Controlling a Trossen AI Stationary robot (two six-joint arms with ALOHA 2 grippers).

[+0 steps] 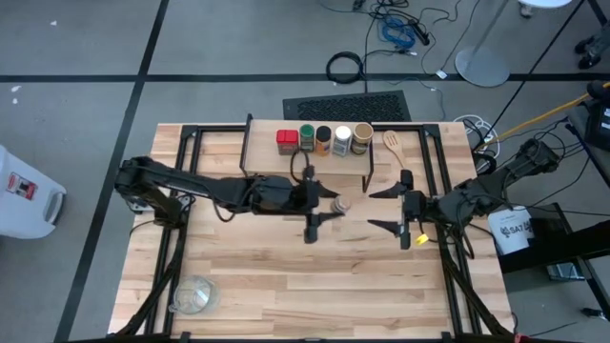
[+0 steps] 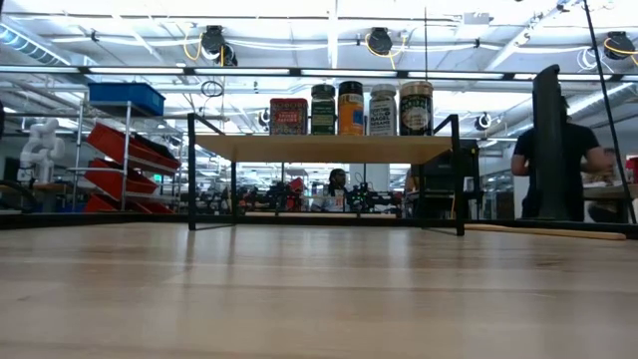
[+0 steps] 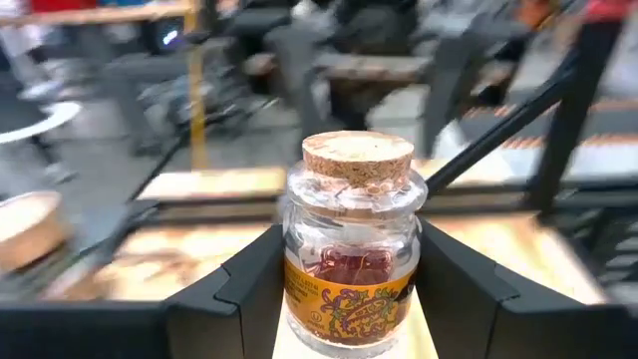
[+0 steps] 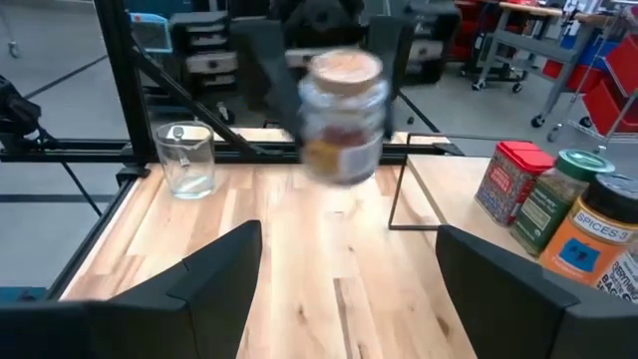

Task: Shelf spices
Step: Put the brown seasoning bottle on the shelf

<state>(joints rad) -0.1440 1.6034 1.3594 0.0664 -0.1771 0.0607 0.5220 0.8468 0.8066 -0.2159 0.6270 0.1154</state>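
Five spice containers stand in a row on the shelf point(image 1: 286, 155): we see the red tin point(image 1: 286, 141), the green-lidded jar point(image 1: 307, 138), the black-lidded jar point(image 1: 324, 140), the white-lidded jar point(image 1: 343, 140) and the tan-lidded jar point(image 1: 362, 138), side by side on its light plank top. We find the sixth one, a cork-stoppered glass jar point(image 3: 351, 244) with reddish threads inside, pinched between the fingers point(image 3: 244, 289) of the left gripper point(image 1: 327, 204), held upright above the table point(image 1: 286, 286) just in front of the shelf. To its right, the right gripper point(image 1: 393, 210) hovers near the shelf's end, fingers spread wide with nothing between them. We also spot a wooden spoon point(image 1: 391, 143) lying beside the shelf and a clear glass cup point(image 1: 193, 296) at the table's near left corner.
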